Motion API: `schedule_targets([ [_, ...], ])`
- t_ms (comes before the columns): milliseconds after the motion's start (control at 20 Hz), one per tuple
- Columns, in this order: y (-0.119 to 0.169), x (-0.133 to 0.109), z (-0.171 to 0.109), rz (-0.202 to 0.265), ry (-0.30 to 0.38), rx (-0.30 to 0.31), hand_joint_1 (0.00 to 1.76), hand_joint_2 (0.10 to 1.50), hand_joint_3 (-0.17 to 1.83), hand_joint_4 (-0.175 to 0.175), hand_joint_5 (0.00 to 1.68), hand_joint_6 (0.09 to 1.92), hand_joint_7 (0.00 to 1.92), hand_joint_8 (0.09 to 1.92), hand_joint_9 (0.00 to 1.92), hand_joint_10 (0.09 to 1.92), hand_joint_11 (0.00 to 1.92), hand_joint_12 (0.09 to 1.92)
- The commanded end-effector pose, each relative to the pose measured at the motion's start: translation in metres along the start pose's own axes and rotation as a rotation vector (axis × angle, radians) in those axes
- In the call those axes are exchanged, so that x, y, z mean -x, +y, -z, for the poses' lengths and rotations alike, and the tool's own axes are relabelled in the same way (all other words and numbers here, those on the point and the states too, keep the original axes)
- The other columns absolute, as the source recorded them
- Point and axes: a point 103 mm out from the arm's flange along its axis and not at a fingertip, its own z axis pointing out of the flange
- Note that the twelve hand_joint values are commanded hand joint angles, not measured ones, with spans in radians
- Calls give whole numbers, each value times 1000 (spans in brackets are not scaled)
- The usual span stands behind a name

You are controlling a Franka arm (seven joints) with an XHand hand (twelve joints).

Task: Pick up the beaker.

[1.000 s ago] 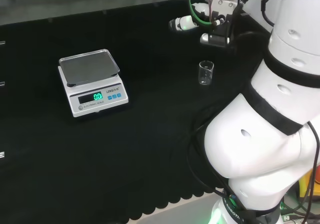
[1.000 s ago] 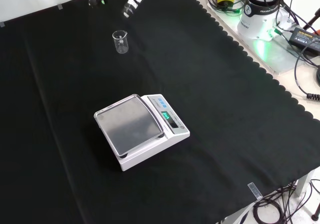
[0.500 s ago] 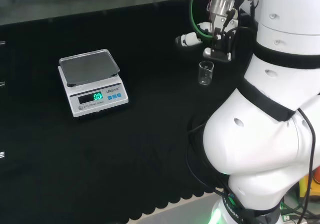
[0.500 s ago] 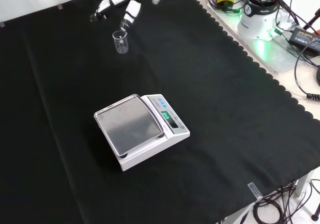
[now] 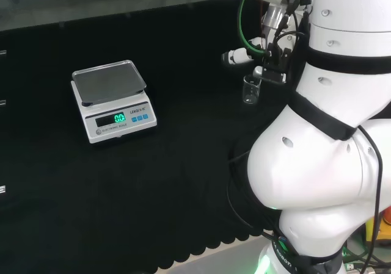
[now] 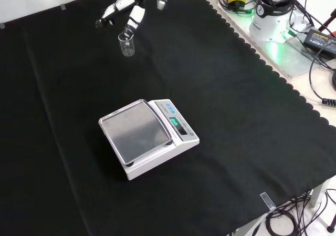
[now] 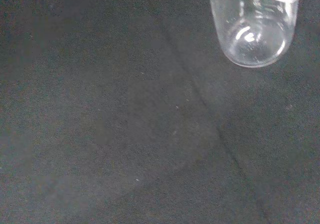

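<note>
Approach is the step you are in: the hand (image 6: 130, 0) hangs over the beaker (image 6: 126, 44) with its fingers (image 6: 132, 23) stretched out and spread, holding nothing. In the front view one white fingertip reaches down to about the beaker's rim, while another points off to the left, away from the glass; whether any finger touches the rim you cannot tell from here.

The beaker stands upright and looks empty, on the cloth (image 6: 236, 115) near its far edge in the front view. In the head view it (image 5: 250, 90) sits close in front of the arm (image 5: 330, 121), with the hand (image 5: 256, 54) just above and behind it. The wrist view shows the side wall and base of the beaker (image 7: 253, 24), and the glass lies toward one edge of that picture, so you probably are not yet centred on it.

The scale (image 6: 147, 136) sits well apart, near the middle of the cloth, and should not get in your way.

Next you likely need to lower the hand so fingers and thumb stand on either side of the wall, then curl them round it and lift straight up. Clear, light glass may tip or slide if one finger lands first.
</note>
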Motion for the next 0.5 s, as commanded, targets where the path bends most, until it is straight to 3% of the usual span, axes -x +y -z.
schedule_targets([
  [50,4,8,-9,-10,16,-22,265,940,-30,-70,107,87,0,526,0,425,0,1369],
  [500,9,13,-29,-22,14,-64,266,940,-29,-70,109,87,0,530,0,418,0,1363],
])
